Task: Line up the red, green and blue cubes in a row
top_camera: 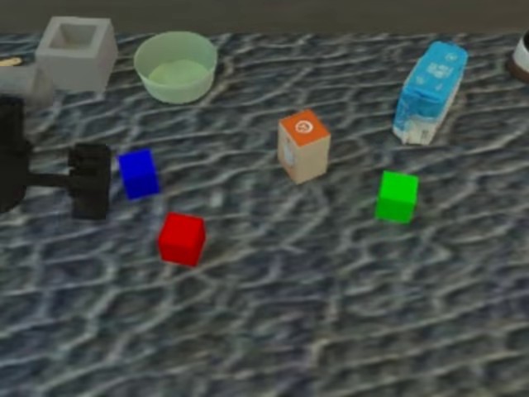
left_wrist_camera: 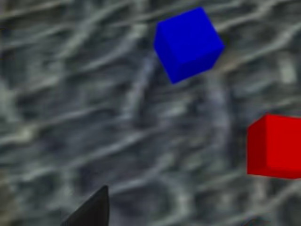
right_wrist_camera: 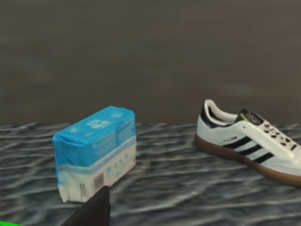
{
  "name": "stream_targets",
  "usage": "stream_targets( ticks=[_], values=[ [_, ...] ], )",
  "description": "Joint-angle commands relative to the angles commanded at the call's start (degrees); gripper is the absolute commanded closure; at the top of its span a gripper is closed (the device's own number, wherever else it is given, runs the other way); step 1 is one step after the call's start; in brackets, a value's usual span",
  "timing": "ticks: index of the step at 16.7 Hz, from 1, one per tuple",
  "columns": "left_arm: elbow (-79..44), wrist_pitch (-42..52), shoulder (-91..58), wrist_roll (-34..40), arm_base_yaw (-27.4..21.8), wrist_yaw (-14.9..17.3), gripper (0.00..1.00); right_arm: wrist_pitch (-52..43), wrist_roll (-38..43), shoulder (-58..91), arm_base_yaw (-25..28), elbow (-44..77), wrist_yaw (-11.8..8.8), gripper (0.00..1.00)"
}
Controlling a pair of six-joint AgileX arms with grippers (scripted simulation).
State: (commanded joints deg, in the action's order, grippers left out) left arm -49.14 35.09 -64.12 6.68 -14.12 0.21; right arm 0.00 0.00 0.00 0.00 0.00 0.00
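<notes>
1. Top view shows the left hand point(top_camera: 92, 180) low over the counter point(top_camera: 331, 331) at its left side, just beside the blue cube point(top_camera: 138, 174). Nothing sits between its fingers, and I cannot tell how wide they stand. That position reads to me as a hand lined up to deal with the blue cube, or one standing off from it.
2. Just below and to the right of the blue one lies the red cube point(top_camera: 182, 239), near it but not touching. The pair already makes a short slanted run, so I judge the row is meant to form on this side of the counter.
3. Well apart on the right sits the green cube point(top_camera: 397, 197), alone. It looks like the piece that has to travel, or the other two must go to it.
4. Between the two groups stands a beige carton with an orange top point(top_camera: 303, 146), upright. It lies a little above a straight path across, so I would expect it to matter only if a cube is carried high.
5. Further back rest a light-blue printed pack point(top_camera: 430, 93), a pale green bowl point(top_camera: 175, 66) and a grey square box point(top_camera: 76, 52), all outside the cubes' area.
6. Left wrist view looks down on the blue cube and the red cube, both resting free on the counter.
7. Right wrist view faces the blue pack and a white sneaker point(right_wrist_camera: 251, 141); the right hand is unseen from above, seemingly parked, its grip hidden.
</notes>
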Motion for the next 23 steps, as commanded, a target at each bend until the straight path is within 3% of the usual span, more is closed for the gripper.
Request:
stream_targets(
  ticks=[6,11,19,23],
  values=[
    [-23.7,17.4,-31.0,3.3,-6.8,0.1,0.0,0.0,0.0,0.0,0.0,0.0,0.0,0.0],
    [-37.7,26.5,-48.3,5.1,-10.6,0.0,0.0,0.0,0.0,0.0,0.0,0.0,0.0,0.0],
    [-41.6,28.8,-52.6,5.6,-11.4,-0.1,0.0,0.0,0.0,0.0,0.0,0.0,0.0,0.0],
    [-38.8,24.6,-54.3,5.4,-11.5,-0.1,0.0,0.0,0.0,0.0,0.0,0.0,0.0,0.0]
  ],
)
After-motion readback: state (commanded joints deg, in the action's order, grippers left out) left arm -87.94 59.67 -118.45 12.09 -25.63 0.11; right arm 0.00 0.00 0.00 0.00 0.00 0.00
